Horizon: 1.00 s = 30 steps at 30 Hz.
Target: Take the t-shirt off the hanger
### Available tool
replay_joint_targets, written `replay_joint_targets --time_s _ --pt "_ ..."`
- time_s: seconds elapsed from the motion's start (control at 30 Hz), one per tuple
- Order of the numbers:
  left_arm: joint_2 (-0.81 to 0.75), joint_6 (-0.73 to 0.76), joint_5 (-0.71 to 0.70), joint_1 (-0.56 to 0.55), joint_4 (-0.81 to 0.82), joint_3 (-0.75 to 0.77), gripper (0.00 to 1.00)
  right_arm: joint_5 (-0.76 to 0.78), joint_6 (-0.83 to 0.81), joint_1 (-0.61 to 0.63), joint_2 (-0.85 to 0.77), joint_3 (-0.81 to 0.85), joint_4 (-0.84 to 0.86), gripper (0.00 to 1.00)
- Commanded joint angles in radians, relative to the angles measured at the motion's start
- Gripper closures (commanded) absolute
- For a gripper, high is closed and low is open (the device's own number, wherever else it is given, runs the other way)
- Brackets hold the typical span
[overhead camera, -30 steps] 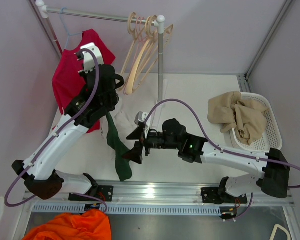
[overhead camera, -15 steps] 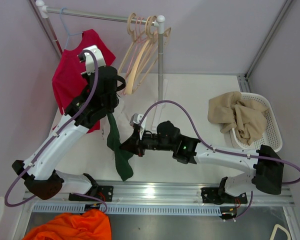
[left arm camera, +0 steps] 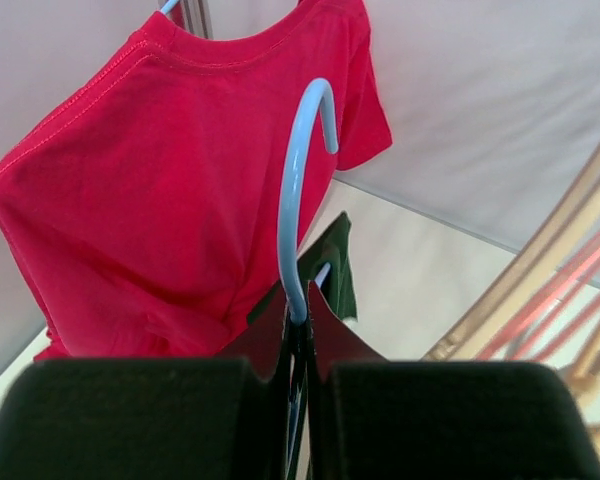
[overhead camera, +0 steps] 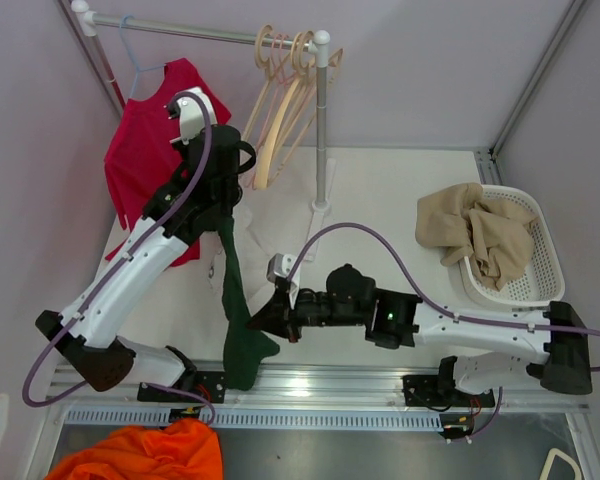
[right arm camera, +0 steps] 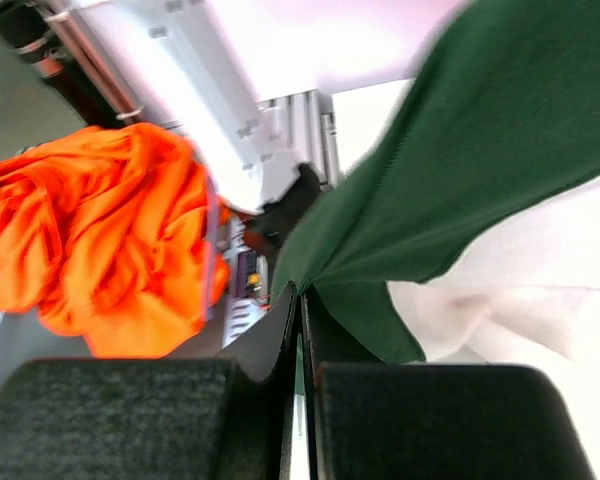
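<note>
A dark green t-shirt [overhead camera: 238, 320] hangs stretched from a light blue hanger [left arm camera: 292, 200]. My left gripper [overhead camera: 226, 190] is shut on the hanger's neck just below its hook, seen in the left wrist view [left arm camera: 305, 305]. A corner of the green t-shirt [left arm camera: 338, 270] shows beneath it. My right gripper [overhead camera: 259, 318] is shut on the shirt's lower part, low near the table's front. In the right wrist view its fingertips [right arm camera: 302, 295] pinch a fold of the green t-shirt [right arm camera: 460, 170]. The hanger's shoulders are hidden.
A red t-shirt [overhead camera: 145, 150] hangs on the rail at the back left, close behind my left gripper. Wooden hangers [overhead camera: 280, 90] hang by the stand post [overhead camera: 322, 130]. A white basket [overhead camera: 540, 260] holds beige cloth [overhead camera: 475, 235]. An orange cloth [overhead camera: 145, 455] lies front left, a white cloth [right arm camera: 520, 290] under the shirt.
My right gripper went from open to shut on the green shirt and drew it down toward the front edge. My left arm lowered the hanger, with the shirt stretched.
</note>
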Motion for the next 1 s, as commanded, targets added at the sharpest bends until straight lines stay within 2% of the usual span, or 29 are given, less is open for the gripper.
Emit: replay_joint_targets --time_s 0.0,0.3,0.47,0.57,0.63,0.7,0.83,0.87,0.97 --pt "0.019 -0.006 0.043 0.048 0.064 0.045 0.99 0.048 0.012 0.090 -0.078 -0.014 -0.076 1.00" --pt "0.140 0.014 0.071 0.096 0.047 0.197 0.99 0.208 0.119 0.242 -0.109 -0.167 -0.078 1.00" --pt "0.145 0.044 0.060 0.098 0.048 0.229 0.99 0.256 0.139 0.256 -0.086 -0.213 -0.030 1.00" --pt "0.122 0.027 0.051 0.099 -0.021 0.266 0.99 0.317 0.121 0.253 -0.043 -0.206 -0.035 1.00" --pt "0.083 0.049 0.069 0.107 -0.010 0.257 0.99 0.314 0.115 0.244 -0.011 -0.204 -0.018 1.00" --pt "0.065 0.046 0.118 0.110 -0.053 0.278 0.99 0.303 0.121 0.230 0.006 -0.210 0.002 1.00" --pt "-0.027 -0.058 0.256 0.093 -0.232 0.307 0.99 0.319 0.116 0.180 0.036 -0.187 0.017 1.00" --pt "-0.047 -0.072 0.297 0.093 -0.314 0.297 0.99 0.317 0.107 0.143 0.048 -0.177 0.020 1.00" --pt "-0.140 -0.117 0.458 0.091 -0.428 0.260 0.99 0.270 0.072 0.038 0.081 -0.105 0.025 1.00"
